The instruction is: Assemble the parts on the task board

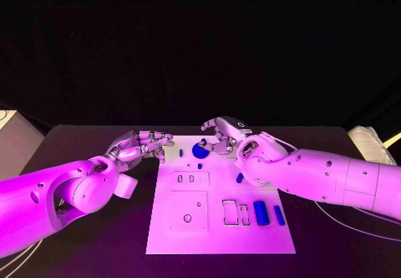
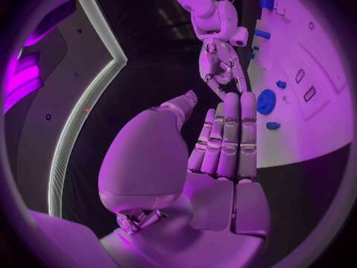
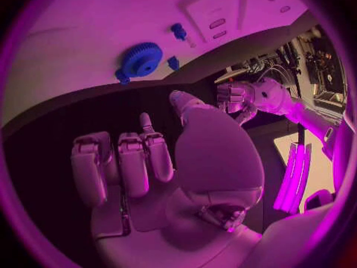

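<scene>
The white task board (image 1: 219, 231) lies in the middle of the black table. A blue gear (image 1: 200, 151) sits near its far edge, with small blue pieces (image 1: 181, 153) beside it and another (image 1: 240, 178) further along. A blue cylinder (image 1: 261, 213) and a thin blue bar (image 1: 279, 215) lie at the board's right. My right hand (image 1: 221, 136) hovers over the far end, just behind the gear (image 3: 141, 58), fingers (image 3: 119, 167) bent and holding nothing. My left hand (image 1: 142, 145) hangs off the board's far left corner, fingers (image 2: 226, 140) straight, holding nothing.
Rectangular slots (image 1: 230, 211) lie left of the cylinder, two small slots (image 1: 185, 179) and a round hole (image 1: 187, 218) are on raised squares. A pale box (image 1: 13, 145) stands at the table's left and a ribbed white object (image 1: 368, 142) at the right.
</scene>
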### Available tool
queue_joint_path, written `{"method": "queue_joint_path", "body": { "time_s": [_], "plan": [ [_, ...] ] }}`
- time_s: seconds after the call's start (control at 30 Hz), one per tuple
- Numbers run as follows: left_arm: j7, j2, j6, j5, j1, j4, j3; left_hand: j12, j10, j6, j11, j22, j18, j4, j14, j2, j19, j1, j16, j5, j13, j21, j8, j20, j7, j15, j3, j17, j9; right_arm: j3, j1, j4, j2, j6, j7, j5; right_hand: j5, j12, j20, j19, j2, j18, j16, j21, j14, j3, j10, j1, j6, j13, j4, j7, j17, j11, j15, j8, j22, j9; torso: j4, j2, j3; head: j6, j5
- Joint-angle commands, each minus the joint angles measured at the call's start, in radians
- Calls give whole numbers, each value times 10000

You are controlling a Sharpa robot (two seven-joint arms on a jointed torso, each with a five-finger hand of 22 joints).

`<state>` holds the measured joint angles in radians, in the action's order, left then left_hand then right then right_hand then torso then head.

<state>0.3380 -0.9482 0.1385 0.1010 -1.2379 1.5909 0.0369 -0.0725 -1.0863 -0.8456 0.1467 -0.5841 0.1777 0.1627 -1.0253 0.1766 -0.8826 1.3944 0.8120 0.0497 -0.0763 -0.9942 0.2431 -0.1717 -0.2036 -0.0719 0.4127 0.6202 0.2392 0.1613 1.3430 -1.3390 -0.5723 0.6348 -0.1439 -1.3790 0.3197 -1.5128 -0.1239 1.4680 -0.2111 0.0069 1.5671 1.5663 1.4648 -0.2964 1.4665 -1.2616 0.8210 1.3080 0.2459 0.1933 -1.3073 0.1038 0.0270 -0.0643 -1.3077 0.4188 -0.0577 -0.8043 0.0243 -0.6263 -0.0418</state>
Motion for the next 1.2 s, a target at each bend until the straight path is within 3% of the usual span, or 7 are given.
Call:
{"method": "queue_joint_path", "body": {
  "time_s": [0.03,0.33,0.47,0.7,0.83,1.03,1.2],
  "plan": [
    [42,53,-122,31,-8,-20,3,15,46,42,-13,-3,66,22,-66,-39,52,-81,-65,-3,13,-33,-68,6,-43,-24,-18,-12,10,-11,51,-195,-237,424,509,461,33,43,-62,1028,34,-69,37,45,1060,49,409,-108,-38,2061,2,5,-2635,41,39,24,-2631,-11,25,61,-28,-2,-35],
    [51,128,-141,31,-3,-121,36,18,54,47,-10,-2,66,20,-65,-44,52,-76,-66,-3,15,-35,-72,4,-47,-26,-18,-14,11,-12,207,-691,-1210,-547,477,1150,-305,-3,-93,1028,119,-69,37,45,1060,126,453,-247,244,2099,47,-23,-2635,28,44,-134,-2631,-3,185,203,-76,-22,-27],
    [62,150,-146,30,-1,-172,50,18,54,47,-10,-2,66,20,-65,-44,52,-76,-66,-3,15,-35,-72,4,-47,-26,-18,-14,11,-10,251,-964,-1922,-988,517,1758,-435,-101,-6,1028,331,-69,37,45,1060,-371,560,-808,811,2184,-289,-161,-2635,-102,-70,-405,-2631,47,227,261,-97,-55,-4],
    [85,150,-148,21,3,-231,63,17,54,47,-10,-1,66,20,-65,-50,53,-73,-66,-3,14,-36,-73,4,-46,-27,-18,-15,13,-6,273,-1278,-2758,-1374,642,2354,-351,-128,31,1028,395,-69,37,45,1060,-615,592,-874,910,2209,-365,-183,-2635,-132,-100,-430,-2631,16,313,312,-130,-62,59],
    [96,169,-166,15,9,-262,66,17,54,47,-10,-1,66,20,-65,-50,53,-73,-66,-3,14,-36,-73,4,-46,-27,-18,-15,13,-4,275,-1380,-2919,-1459,661,2486,-314,-126,38,1028,427,-69,37,45,1060,-704,591,-868,906,2207,-373,-179,-2635,-132,-104,-415,-2631,-5,306,318,-145,-63,62],
    [100,180,-176,12,15,-292,71,12,48,41,-12,0,66,20,-66,-63,53,-69,-66,-3,13,-39,-71,2,-41,-28,-15,-16,17,-3,276,-1429,-2918,-1501,649,2486,-266,-131,42,1028,422,-69,37,45,1060,-776,597,-867,878,2211,-395,-172,-2635,-128,-103,-388,-2631,-29,277,315,-120,-59,80],
    [103,169,-175,11,17,-310,74,12,48,41,-12,0,66,20,-66,-63,53,-69,-66,-3,13,-39,-71,2,-41,-28,-15,-16,17,-3,277,-1404,-2755,-1598,591,2402,-222,-142,42,1028,410,-69,37,45,1060,-837,609,-857,847,2222,-414,-161,-2635,-122,-99,-359,-2631,-53,303,307,-111,-61,121]
  ]
}}
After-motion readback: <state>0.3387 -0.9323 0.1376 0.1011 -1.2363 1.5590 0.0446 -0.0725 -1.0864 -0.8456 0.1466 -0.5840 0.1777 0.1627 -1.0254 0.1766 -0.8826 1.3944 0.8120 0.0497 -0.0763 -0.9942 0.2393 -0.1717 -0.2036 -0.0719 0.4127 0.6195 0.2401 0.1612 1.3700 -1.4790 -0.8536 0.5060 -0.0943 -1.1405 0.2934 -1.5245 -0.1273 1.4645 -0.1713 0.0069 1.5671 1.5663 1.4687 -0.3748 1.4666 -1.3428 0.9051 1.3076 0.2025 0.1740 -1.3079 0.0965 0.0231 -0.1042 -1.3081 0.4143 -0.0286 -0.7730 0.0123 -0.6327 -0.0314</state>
